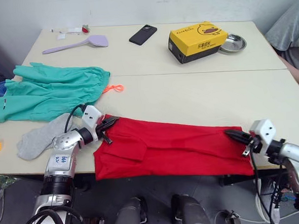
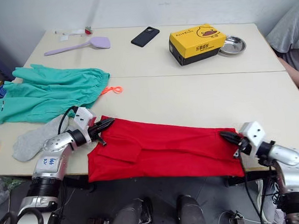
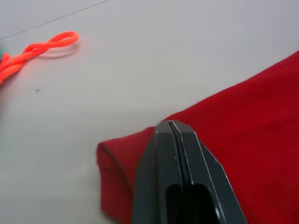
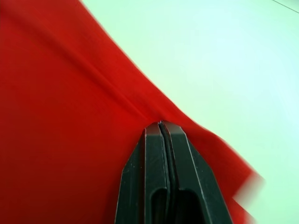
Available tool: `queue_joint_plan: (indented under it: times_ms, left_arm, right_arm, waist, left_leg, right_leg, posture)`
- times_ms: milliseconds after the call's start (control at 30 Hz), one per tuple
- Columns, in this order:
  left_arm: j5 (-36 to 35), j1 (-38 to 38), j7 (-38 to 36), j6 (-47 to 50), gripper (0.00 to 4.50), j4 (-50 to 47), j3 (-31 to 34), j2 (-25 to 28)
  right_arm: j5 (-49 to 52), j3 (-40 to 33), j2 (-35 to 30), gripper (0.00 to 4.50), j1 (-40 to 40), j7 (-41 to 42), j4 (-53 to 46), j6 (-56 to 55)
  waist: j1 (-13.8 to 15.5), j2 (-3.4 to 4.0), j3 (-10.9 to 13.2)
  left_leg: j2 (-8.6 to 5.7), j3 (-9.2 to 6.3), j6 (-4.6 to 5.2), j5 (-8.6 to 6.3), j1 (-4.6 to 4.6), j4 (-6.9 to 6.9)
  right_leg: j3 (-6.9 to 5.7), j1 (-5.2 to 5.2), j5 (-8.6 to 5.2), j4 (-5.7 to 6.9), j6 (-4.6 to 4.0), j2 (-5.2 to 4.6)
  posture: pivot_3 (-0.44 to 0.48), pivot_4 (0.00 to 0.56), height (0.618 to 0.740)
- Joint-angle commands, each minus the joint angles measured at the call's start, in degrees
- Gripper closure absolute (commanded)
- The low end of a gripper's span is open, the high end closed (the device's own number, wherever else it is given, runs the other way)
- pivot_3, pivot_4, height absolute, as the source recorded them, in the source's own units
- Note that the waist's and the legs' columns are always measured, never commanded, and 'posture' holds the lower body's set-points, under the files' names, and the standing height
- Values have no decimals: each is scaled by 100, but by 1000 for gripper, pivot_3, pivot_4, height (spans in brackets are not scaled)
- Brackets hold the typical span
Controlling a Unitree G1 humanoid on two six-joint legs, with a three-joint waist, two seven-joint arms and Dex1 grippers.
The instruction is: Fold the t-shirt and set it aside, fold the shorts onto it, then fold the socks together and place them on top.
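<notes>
Red cloth is spread along the near edge of the counter [image 1: 199,96]: the t-shirt [image 1: 177,148] lies folded into a long band, with its near hem hanging slightly over the edge. Its left end is pinched by the left gripper [image 1: 109,123], whose fingers are seen pressed together on a rolled corner of the fabric in the left wrist view. Its right end is held by the right gripper [image 1: 233,134], whose fingers are likewise closed on a ridge of red cloth in the right wrist view. The shorts [image 1: 46,90] are laid flat at the counter's left side, beyond the left arm, with the orange drawstring [image 1: 115,88] trailing out onto the bare surface near the t-shirt's left corner. The socks [image 1: 42,136] are placed just left of the left arm, between the shorts and the near edge. At the far side of the counter a lilac spatula [image 1: 77,44], a black phone [image 1: 142,34], a yellow box [image 1: 198,41] and a metal bowl [image 1: 232,43] are seen, well apart from the garments.
</notes>
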Motion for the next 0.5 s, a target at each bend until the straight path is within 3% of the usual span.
queue_joint_plan:
  times_ms: [33,100,267,367,500]
  left_arm:
    - [-174,-60,-70,-117,4500,-1,286,136]
    - [-393,-17,-230,-78,4500,-182,398,160]
    - [-1020,268,-907,331,4500,-1262,342,192]
    - [-1329,441,-1214,462,4500,-1884,170,63]
    - [-985,688,-1196,408,4500,-2003,-170,78]
  right_arm:
    - [64,-278,-189,4487,-163,-4,487,-150]
    - [419,-445,-166,4487,-285,39,377,297]
    - [1318,-486,-15,4487,-159,115,-1069,1671]
    - [1948,-411,376,4487,-86,-435,-2196,2652]
    - [1532,317,507,4487,364,-391,-3157,2769]
  waist:
    - [-3,0,0]
    - [-5,0,0]
    - [-21,1,1]
    - [-9,1,0]
    - [15,2,0]
  left_leg:
    - [1,0,0,0,0,0]
    - [1,0,-1,0,0,0]
    - [4,0,-1,0,-4,-5]
    - [7,0,-2,1,-2,-6]
    - [5,-1,-2,1,-3,-11]
  right_leg:
    - [-1,0,0,0,0,1]
    - [0,0,0,0,0,0]
    - [6,-8,0,0,-1,-1]
    - [7,-6,-1,1,-1,1]
    - [9,-7,-1,-5,-2,1]
  posture:
    - [0,150,740]
    - [0,150,740]
    - [0,150,740]
    - [0,150,740]
    - [0,150,740]
